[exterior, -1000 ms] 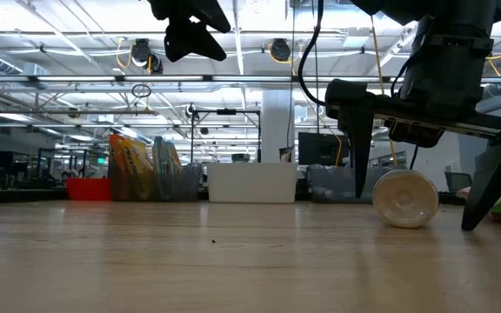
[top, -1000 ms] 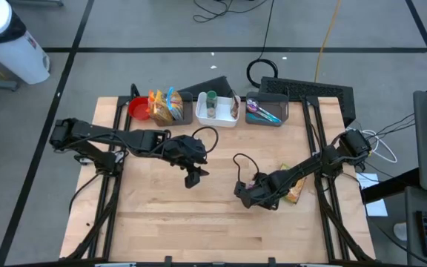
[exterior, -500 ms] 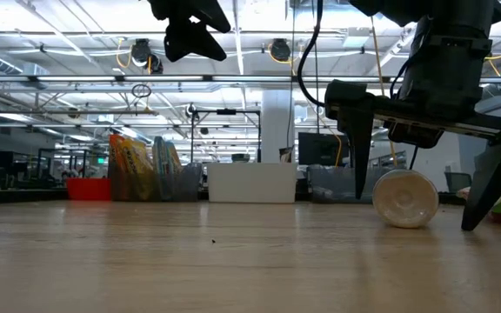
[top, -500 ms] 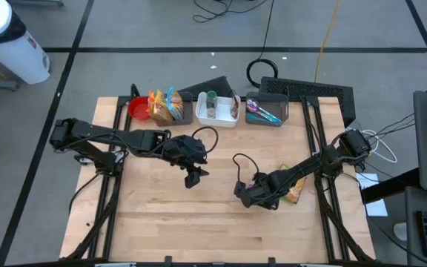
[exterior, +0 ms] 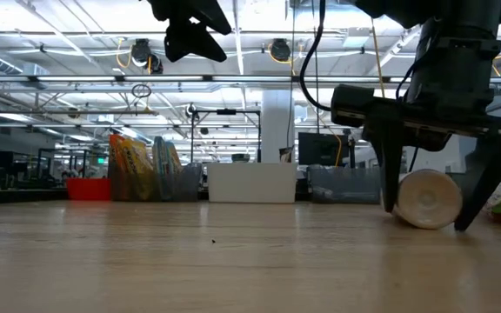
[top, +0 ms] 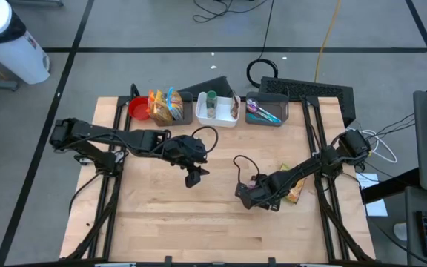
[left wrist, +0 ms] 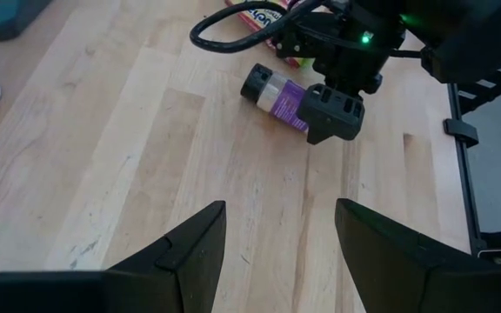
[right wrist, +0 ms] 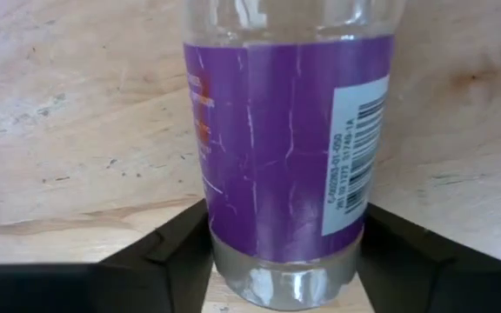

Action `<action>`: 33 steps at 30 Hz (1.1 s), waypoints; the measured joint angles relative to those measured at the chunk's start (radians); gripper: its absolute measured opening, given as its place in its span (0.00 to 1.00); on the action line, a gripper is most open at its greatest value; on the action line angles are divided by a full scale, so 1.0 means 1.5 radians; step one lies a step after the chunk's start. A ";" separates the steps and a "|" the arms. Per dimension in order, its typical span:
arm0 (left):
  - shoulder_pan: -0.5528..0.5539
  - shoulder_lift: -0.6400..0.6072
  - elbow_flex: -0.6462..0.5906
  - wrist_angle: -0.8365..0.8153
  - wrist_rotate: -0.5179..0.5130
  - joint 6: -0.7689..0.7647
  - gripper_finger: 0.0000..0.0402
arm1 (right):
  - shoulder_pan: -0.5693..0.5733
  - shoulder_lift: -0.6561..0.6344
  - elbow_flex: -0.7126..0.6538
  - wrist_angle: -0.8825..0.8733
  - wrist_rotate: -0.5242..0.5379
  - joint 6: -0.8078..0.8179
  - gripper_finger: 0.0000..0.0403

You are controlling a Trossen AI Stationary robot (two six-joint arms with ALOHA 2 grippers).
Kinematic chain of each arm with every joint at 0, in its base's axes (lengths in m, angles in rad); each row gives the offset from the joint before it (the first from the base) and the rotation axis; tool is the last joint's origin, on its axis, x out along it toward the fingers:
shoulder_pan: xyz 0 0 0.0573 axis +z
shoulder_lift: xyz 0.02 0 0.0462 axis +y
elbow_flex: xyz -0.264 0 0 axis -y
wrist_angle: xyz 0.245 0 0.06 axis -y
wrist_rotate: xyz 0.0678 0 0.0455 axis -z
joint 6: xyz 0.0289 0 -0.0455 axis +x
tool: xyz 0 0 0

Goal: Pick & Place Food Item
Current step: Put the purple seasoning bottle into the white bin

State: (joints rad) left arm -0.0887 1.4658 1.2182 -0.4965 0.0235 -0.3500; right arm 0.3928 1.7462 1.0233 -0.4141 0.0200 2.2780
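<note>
- Overhead, the wooden worktop (top: 161,215) carried a row of bins along its far edge: a red bowl (top: 138,109), snack packets (top: 166,105), a white bin (top: 218,108) and a grey bin of utensils (top: 264,110). The left gripper (top: 193,176) hung near the middle, fingers spread and empty, apparently waiting. The right gripper (top: 252,194) sat low toward the right edge, just beside a yellow-green packet (top: 293,191).
- Table-level view showed the right gripper (exterior: 431,202) straddling a bottle (exterior: 427,198) lying on its side, fingertips down at the wood on either side, seemingly placed so that closing would trap it instead of rolling it away.
- Left wrist view showed the bottle (left wrist: 273,91), dark-capped with a purple label, lying on the wood with the right gripper (left wrist: 329,111) over its base end.
- Right wrist view had the bottle (right wrist: 285,148) filling the gap, both fingers against its sides: a pinch on the bottle, though it rested on the worktop, unlifted.
</note>
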 joint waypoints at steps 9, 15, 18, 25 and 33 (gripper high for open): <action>0.000 0.000 0.000 0.000 0.000 -0.001 0.56 | 0.000 0.000 0.000 0.007 0.004 0.005 0.50; 0.000 0.000 0.000 0.000 0.000 -0.001 0.56 | 0.000 -0.018 -0.001 0.006 0.043 -0.024 0.49; 0.000 0.000 0.000 0.000 0.000 0.001 0.56 | -0.001 -0.041 -0.001 0.002 0.083 -0.055 0.48; 0.004 0.000 0.000 0.000 -0.003 0.004 0.56 | 0.000 -0.071 0.000 0.000 0.129 -0.123 0.48; 0.036 0.000 0.000 0.003 0.021 -0.003 0.56 | 0.001 -0.112 0.000 -0.011 0.183 -0.238 0.48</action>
State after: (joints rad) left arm -0.0344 1.4658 1.2182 -0.4916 0.0549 -0.3550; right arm 0.3946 1.5779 1.0235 -0.4303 0.2950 1.9217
